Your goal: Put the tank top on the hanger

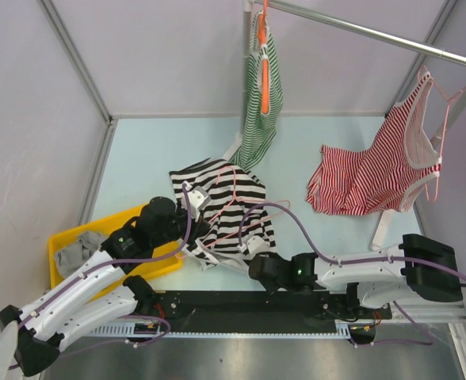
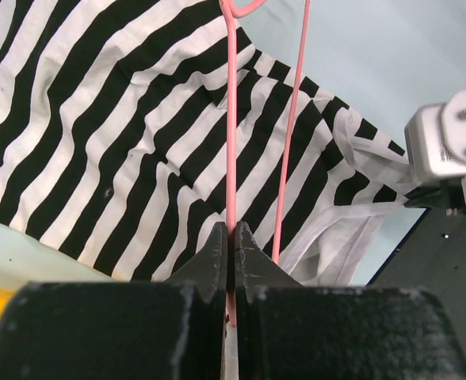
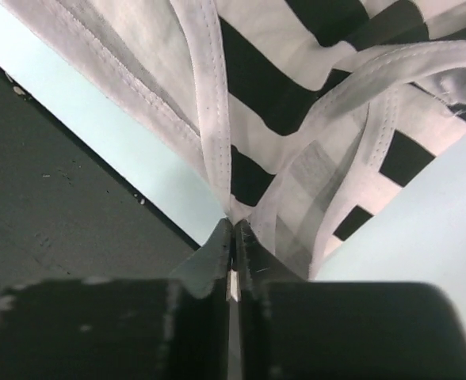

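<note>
Tank top (image 1: 217,194): lying crumpled on the worktop (image 1: 146,150), about midway along its near edge, with the pale-edged strap end closest to that edge.

Progress, left to right:
- Left fingers (image 2: 219,249): pressed together on one wire of the hanger (image 2: 231,142). The grip looks secure.
- Hanger: rests on top of the striped fabric. Its left end passes under a strap of the garment.
- Right fingers (image 3: 219,245): closed on a pale edging band of the tank top at the near edge, with fabric bunched at their tips.

Assessment: both holds are in place, one on each item, and the dressing itself has begun. Left to do: open the other strap, work the other hanger shoulder inside, and seat the straps. I judge the task well under half done.

Surface and room, left to right:
- Yellow tray (image 1: 63,241) at the near left corner, holding a grey cloth (image 1: 78,253).
- Worktop: pale blue-green and smooth, with a black strip (image 1: 241,305) along its near edge.
- Pale walls (image 1: 169,55) close it in at the left and the back.
- Rail (image 1: 360,30) above the far right.
- Green-and-white striped top (image 1: 261,111) hangs from the rail on an orange hanger (image 1: 263,47).
- Red-and-white striped top (image 1: 368,174) hangs at the rail's right end, its lower part spread on the worktop.
</note>
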Motion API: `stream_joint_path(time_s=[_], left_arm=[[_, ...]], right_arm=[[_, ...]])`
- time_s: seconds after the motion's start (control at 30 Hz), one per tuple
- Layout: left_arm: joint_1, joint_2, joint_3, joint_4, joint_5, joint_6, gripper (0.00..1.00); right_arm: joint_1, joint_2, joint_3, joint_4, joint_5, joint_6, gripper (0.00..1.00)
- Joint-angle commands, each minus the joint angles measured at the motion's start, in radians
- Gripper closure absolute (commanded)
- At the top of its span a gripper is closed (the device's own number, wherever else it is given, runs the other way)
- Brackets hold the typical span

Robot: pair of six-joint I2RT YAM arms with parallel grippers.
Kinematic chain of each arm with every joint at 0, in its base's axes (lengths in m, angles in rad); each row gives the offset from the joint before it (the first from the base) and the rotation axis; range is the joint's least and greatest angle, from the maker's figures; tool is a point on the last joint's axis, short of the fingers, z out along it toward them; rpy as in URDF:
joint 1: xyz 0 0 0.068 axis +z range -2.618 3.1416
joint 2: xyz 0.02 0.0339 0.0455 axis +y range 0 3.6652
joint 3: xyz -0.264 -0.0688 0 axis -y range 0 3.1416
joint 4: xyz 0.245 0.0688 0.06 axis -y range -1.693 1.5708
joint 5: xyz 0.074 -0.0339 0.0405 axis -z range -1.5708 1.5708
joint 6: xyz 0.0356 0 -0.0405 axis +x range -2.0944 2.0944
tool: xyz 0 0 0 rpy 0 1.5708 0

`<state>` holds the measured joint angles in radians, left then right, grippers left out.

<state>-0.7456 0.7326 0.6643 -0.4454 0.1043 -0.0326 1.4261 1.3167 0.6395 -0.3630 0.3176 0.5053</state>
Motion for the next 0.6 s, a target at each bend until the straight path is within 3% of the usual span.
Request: stream_joint_path(time_s=[0.0, 0.13, 0.27, 0.4, 0.57], left_arm=[[0.006, -0.001, 0.014, 0.025, 0.005, 0.017, 1.00], [0.009, -0.012, 0.014, 0.025, 0.002, 0.017, 1.00], [0.012, -0.027, 0.012, 0.031, 0.001, 0.019, 1.00], [0.015, -0.061, 0.009, 0.046, -0.006, 0.020, 1.00], [0.017, -0.108, 0.003, 0.073, 0.040, 0.016, 1.00]], right_arm=[[-0.045, -0.075, 0.012, 0.015, -0.037, -0.002, 1.00], [-0.151, -0.204, 0.019, -0.053, -0.110, -0.016, 1.00], [-0.394, -0.350, -0.011, -0.068, -0.250, -0.054, 1.00], [-0.605, -0.350, -0.046, -0.051, -0.405, -0.088, 1.00], [-0.783, -0.291, -0.023, -0.008, -0.433, -0.099, 1.00]])
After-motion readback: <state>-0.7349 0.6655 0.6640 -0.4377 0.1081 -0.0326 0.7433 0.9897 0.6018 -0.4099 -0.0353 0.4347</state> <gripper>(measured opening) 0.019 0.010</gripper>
